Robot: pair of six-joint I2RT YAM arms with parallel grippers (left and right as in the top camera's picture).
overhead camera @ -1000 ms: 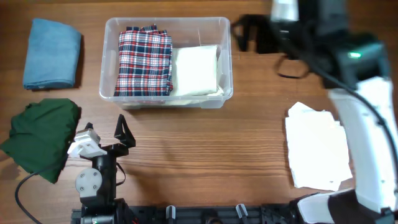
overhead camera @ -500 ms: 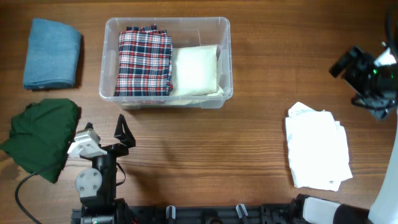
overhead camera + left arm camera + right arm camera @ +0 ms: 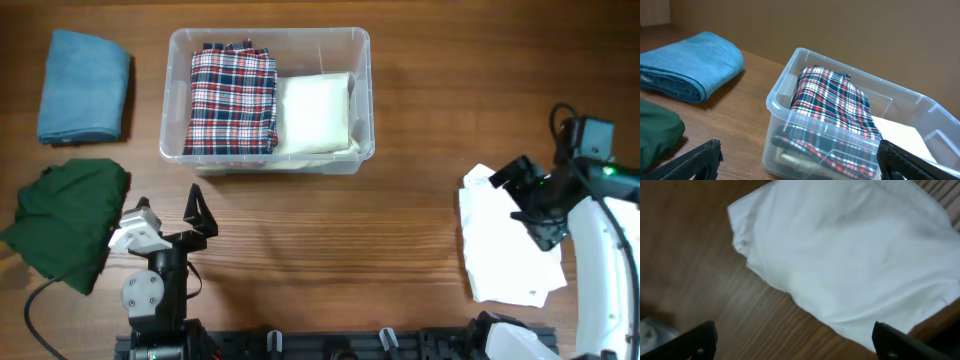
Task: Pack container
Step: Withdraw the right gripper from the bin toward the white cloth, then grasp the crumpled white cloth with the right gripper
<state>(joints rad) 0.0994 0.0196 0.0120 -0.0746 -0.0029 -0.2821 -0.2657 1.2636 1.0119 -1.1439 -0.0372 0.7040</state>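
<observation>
The clear container (image 3: 180, 150) stands at the back middle of the table and holds a folded plaid cloth (image 3: 233, 98) and a cream cloth (image 3: 315, 112). It also shows in the left wrist view (image 3: 780, 95). A folded white cloth (image 3: 505, 252) lies at the right, and fills the right wrist view (image 3: 855, 255). My right gripper (image 3: 530, 200) is open and empty, hovering over the white cloth's upper edge. My left gripper (image 3: 170, 215) is open and empty near the front left, pointing at the container.
A folded blue cloth (image 3: 84, 85) lies at the back left, also in the left wrist view (image 3: 690, 65). A green cloth (image 3: 68, 218) lies at the front left beside my left gripper.
My right arm has swung from the right of the container to the right side and come down over the white cloth. The left arm has not moved.
</observation>
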